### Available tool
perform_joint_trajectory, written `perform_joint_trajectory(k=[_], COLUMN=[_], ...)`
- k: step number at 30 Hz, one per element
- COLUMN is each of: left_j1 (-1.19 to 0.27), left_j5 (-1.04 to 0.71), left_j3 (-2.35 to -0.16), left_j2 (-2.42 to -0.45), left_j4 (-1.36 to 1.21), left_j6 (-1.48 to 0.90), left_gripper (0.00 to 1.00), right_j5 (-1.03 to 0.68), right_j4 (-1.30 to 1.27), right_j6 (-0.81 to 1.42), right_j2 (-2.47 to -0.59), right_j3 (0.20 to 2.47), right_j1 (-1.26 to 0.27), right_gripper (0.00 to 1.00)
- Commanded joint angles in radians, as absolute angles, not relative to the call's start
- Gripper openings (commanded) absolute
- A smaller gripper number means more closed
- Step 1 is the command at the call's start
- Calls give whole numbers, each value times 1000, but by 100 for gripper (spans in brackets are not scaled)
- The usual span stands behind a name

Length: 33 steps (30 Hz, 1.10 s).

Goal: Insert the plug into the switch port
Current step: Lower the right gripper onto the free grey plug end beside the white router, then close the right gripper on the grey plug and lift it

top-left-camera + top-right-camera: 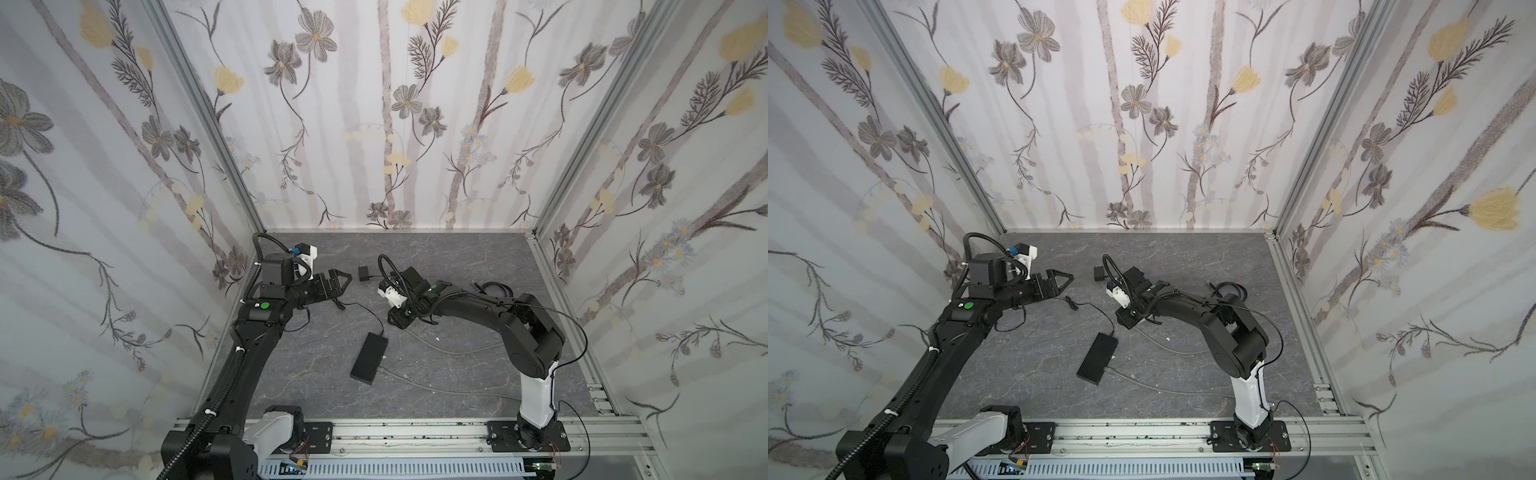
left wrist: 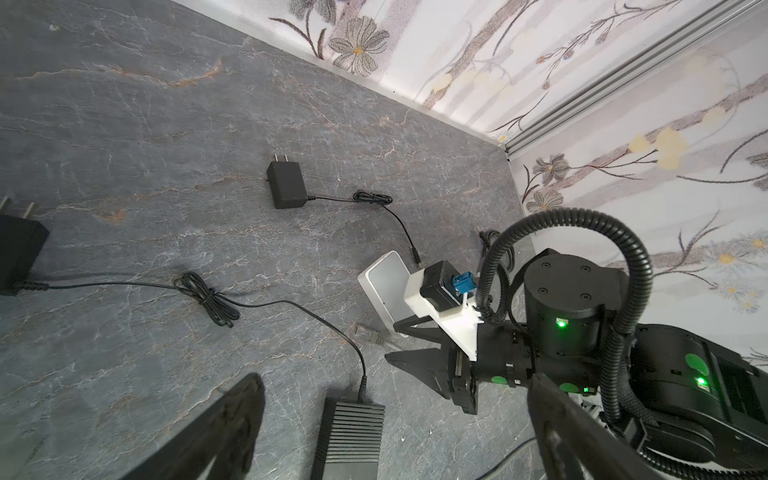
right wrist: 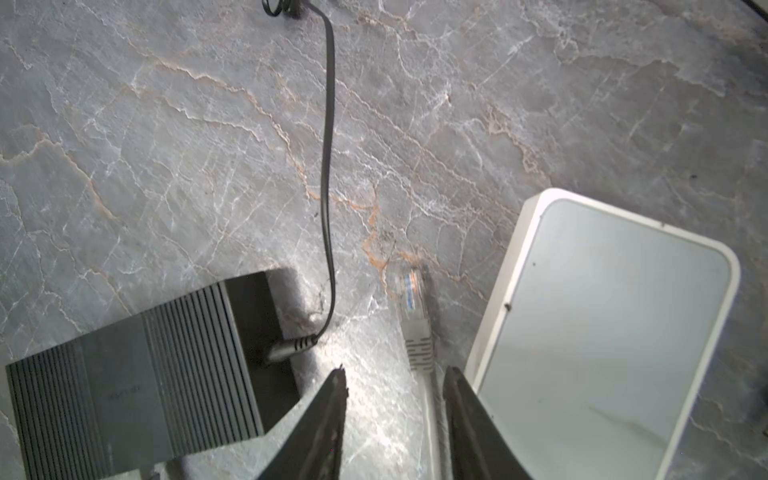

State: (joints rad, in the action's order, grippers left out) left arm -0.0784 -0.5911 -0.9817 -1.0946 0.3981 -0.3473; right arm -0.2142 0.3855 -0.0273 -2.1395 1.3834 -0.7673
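Grey plug (image 3: 409, 303) lies just ahead of your R gripper (image 3: 395, 370); jaws straddle its cable (image 3: 432, 399), unclamped, set to pinch behind it; L gripper (image 1: 341, 286) gapes empty.

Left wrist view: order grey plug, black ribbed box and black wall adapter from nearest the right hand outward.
1. Grey plug, just ahead of the right hand.
2. Black ribbed box, off to its side.
3. Black wall adapter, farthest, toward the back wall.

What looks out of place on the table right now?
The grey plug lies loose on the table, between the black box and the white box, in no port. Nothing else stands out.
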Motion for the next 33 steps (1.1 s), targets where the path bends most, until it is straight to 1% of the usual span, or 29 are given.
perform_joint_trajectory(k=[1,10,20,25,33], left_j1=[-65,-51,-48,-43,-35], left_j5=[-607,-623,-625,-630,-643], left_j3=[-980,-973,-968,-967,-966], left_j2=[-1078,-1079,-1082,-1083,-1088], left_j4=[375,363,357,354,348], left_j6=[-354,-370,-374,-377,-385], left_gripper=[100,100,100,100,100], right_j5=[-218,-180,-122,-115,-58], right_j4=[433,447,471,476,470], right_j6=[-64,-91,-115,-121,-135], right_j2=[-2158,-2158,-2214,-2229,-2218], right_j3=[1406,1356,1398,1392,1378], right_j1=[-759,-757,-770,-778,-800], right_gripper=[41,41,40,38,28])
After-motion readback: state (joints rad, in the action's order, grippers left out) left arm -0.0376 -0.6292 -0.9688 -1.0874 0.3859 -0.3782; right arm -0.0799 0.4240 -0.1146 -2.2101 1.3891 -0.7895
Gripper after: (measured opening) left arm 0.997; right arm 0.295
